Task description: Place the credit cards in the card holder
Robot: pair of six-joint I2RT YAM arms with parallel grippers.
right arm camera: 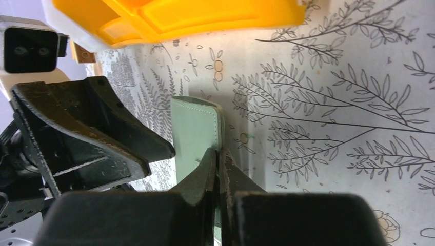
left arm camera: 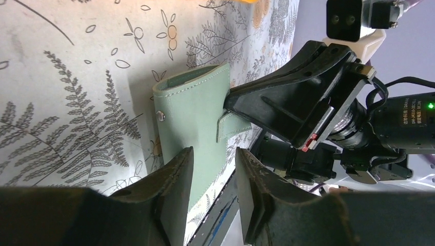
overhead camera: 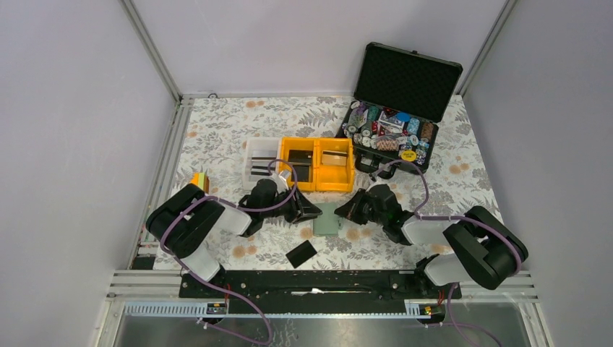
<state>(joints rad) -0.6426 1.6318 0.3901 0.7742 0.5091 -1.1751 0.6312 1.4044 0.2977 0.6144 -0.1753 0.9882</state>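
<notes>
Card holder point(left arm camera: 192, 113) btwn L tool point(left arm camera: 213, 159), R tool point(right arm camera: 216, 156)

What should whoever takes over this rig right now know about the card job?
Left gripper: open, jaws astride one edge of the card holder, not clamped.
Right gripper: shut, tips at the holder's strap edge; whether it pinches the cover is unclear.
Cards: one black card lies loose between the holder and the arm bases; more sit in the yellow bins and white bin.
Done: no card visibly in the holder, which looks closed.
Left: open it, slot the cards in.
</notes>
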